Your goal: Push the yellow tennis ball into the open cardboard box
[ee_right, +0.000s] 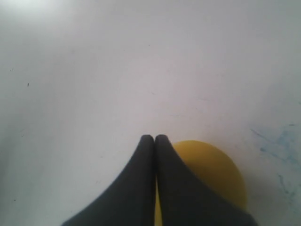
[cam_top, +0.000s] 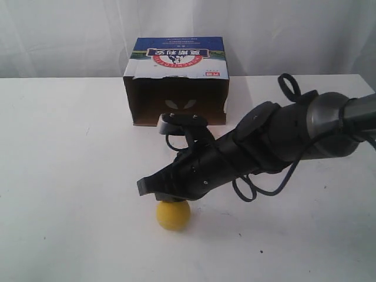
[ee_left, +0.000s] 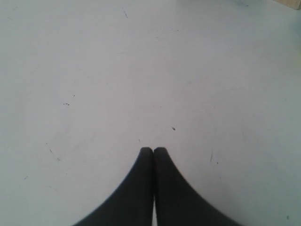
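The yellow tennis ball (cam_top: 173,214) rests on the white table near its front, partly under my right gripper (cam_top: 143,186). That gripper reaches across from the right, shut, with nothing between its fingers. In the right wrist view the yellow tennis ball (ee_right: 214,172) shows just beside and below the right gripper (ee_right: 154,138). The open cardboard box (cam_top: 176,79) stands at the back middle, its dark opening facing the front. In the left wrist view the left gripper (ee_left: 153,150) is shut over bare table; it does not show in the exterior view.
The white table (cam_top: 64,176) ends at a pale curtain behind the box. A pale wooden corner (ee_left: 290,4) peeks into the left wrist view. Blue marks (ee_right: 277,141) stain the table near the ball.
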`<state>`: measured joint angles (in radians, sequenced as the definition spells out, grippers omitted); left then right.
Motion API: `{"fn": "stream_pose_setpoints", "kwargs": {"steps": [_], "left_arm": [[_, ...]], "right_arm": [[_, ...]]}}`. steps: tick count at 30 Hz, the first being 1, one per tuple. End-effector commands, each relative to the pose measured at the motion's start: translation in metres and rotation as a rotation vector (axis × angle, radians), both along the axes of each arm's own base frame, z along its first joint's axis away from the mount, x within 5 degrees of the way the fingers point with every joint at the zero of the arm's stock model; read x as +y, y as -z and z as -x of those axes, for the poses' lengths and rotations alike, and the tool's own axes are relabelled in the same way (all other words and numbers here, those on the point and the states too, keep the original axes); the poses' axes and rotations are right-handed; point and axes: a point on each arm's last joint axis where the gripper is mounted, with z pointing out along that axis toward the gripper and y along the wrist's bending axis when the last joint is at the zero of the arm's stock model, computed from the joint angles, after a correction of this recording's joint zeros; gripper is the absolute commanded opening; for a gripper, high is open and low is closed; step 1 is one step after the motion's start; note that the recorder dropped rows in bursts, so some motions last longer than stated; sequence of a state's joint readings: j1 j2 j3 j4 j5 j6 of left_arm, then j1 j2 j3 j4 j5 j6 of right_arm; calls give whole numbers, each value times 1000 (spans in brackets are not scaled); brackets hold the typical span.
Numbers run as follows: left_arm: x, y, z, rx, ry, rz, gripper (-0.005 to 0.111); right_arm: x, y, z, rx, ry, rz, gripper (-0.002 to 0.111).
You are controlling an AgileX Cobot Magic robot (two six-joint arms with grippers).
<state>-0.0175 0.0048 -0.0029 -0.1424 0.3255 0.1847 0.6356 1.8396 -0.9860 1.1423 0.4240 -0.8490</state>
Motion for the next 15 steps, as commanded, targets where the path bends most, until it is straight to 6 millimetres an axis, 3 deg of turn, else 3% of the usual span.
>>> {"fn": "stream_pose_setpoints", "kwargs": {"steps": [1,8,13,15], "left_arm": [[-1,3,1,25,13,7,0],[-1,3,1,25,13,7,0],[-1,3,1,25,13,7,0],[-1,3,1,25,13,7,0]], "right_arm": [[8,6,2,-49,-42,44,0],[17,-9,-8,-93,-40,6,0],[24,-44,-19,-205,-63,-42,0],[21,-44,-19,-213,-64,-7,0]]}}
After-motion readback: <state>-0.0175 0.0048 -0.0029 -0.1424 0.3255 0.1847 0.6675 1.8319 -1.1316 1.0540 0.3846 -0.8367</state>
